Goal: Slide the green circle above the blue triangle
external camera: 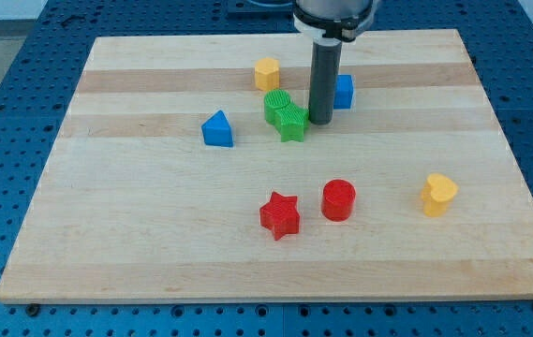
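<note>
The green circle (276, 104) lies on the wooden board (154, 234), touching a green star (292, 123) at its lower right. The blue triangle (217, 129) lies to the circle's lower left, a short gap away. My tip (320, 121) stands just to the right of the green star and to the right of the green circle, close to both. The rod hides part of a blue cube (343, 91) behind it.
A yellow hexagon (266, 73) sits just above the green circle. A red star (280, 215) and a red cylinder (338, 199) lie toward the view's bottom. A yellow heart (438, 194) lies at the right.
</note>
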Motion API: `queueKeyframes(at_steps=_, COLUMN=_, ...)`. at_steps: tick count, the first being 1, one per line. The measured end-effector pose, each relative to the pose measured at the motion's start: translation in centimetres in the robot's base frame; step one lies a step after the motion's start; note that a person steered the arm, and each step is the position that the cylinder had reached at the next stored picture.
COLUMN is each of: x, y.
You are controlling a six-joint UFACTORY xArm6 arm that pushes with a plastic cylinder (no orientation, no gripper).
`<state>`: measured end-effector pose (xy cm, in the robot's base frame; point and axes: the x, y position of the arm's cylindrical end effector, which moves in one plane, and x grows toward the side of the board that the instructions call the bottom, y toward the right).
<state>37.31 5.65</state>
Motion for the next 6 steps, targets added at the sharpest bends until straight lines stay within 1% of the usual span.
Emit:
queueKeyframes(at_steps=1, x=-3.6, y=0.9)
queueKeyframes(at_steps=2, x=-4.8, y=-0.8)
queueKeyframes(at_steps=3, x=-2.3, y=-3.1)
queueKeyframes(at_steps=4, x=0.4, y=-3.3)
queueKeyframes(at_steps=6, x=-0.5, y=-7.9)
